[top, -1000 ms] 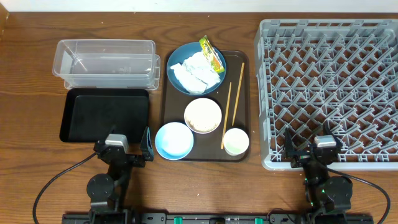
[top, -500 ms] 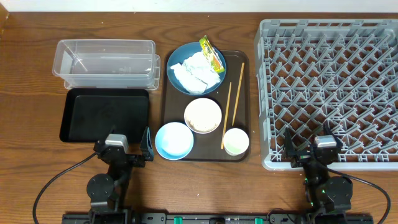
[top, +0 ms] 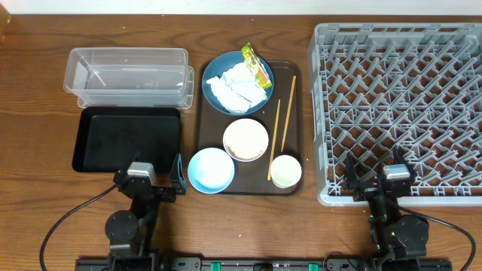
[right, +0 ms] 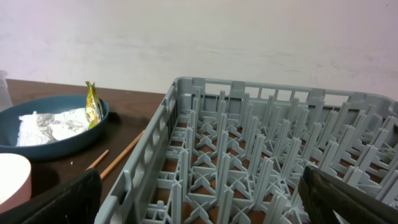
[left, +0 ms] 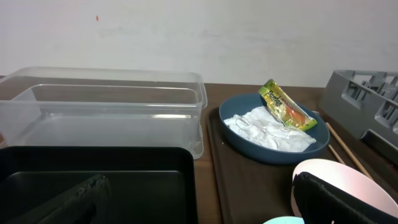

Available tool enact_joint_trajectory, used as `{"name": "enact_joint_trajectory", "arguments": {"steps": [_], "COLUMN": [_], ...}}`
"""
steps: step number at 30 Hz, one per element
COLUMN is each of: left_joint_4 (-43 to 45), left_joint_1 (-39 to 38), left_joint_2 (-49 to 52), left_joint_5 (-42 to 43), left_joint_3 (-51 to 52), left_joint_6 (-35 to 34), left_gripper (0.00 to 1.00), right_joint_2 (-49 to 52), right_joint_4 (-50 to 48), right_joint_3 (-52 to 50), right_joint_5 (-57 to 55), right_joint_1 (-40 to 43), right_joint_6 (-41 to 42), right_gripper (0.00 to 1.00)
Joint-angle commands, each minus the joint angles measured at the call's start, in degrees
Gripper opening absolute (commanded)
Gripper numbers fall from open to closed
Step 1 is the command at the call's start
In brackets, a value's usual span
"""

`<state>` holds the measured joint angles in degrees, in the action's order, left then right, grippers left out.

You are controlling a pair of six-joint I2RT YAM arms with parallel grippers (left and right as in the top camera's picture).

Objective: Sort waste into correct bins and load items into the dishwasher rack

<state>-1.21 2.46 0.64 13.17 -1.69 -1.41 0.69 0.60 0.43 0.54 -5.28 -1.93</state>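
The dark blue bowl (top: 238, 83) holds crumpled white napkins (top: 239, 86) and a yellow-green wrapper (top: 257, 65); it shows in the left wrist view (left: 273, 127) too. The cream bowl (top: 245, 139), light blue bowl (top: 211, 170), white cup (top: 286, 171) and two chopsticks (top: 280, 126) lie on the brown tray (top: 207, 128). The clear tub (top: 128, 75) and black tray (top: 126, 138) sit at left. The grey rack (top: 399, 105) is at right. My left gripper (top: 152, 182) is open at the front, near the black tray. My right gripper (top: 379, 181) is open over the rack's front edge.
The tabletop runs on around both arm bases. A white wall stands behind the table. Bare wooden tabletop lies between the brown tray and the rack (top: 307, 113).
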Motion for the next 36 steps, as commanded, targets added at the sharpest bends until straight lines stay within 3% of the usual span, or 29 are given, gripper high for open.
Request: {"name": "enact_joint_trajectory", "arguments": {"steps": [1, 12, 17, 26, 36], "left_joint_4": [0.24, 0.2, 0.02, -7.67, -29.83], "left_joint_1": [-0.09, -0.09, -0.09, -0.31, -10.62], "left_joint_2": [-0.04, 0.48, 6.14, 30.95, 63.41], "left_joint_5": [-0.11, -0.09, 1.05, 4.42, 2.62], "left_joint_3": [-1.36, -5.35, -10.6, -30.42, -64.22], "left_joint_6": [0.81, 1.9, 3.26, 5.75, 8.26], "left_gripper": [0.96, 0.96, 0.96, 0.96, 0.96], "right_joint_2": [-0.2, -0.2, 0.11, 9.99, 35.54], "right_joint_4": [-0.13, 0.09, 0.55, 7.32, 21.44], "right_joint_3": [1.9, 6.56, 8.87, 18.47, 41.31], "right_joint_5": [0.66, 0.63, 0.63, 0.68, 8.07], "right_joint_1": [-0.04, -0.02, -0.04, -0.02, -0.02], "right_joint_6": [-0.5, -3.65, -4.61, -5.49, -5.4], "right_gripper": [0.99, 0.99, 0.99, 0.99, 0.99]}}
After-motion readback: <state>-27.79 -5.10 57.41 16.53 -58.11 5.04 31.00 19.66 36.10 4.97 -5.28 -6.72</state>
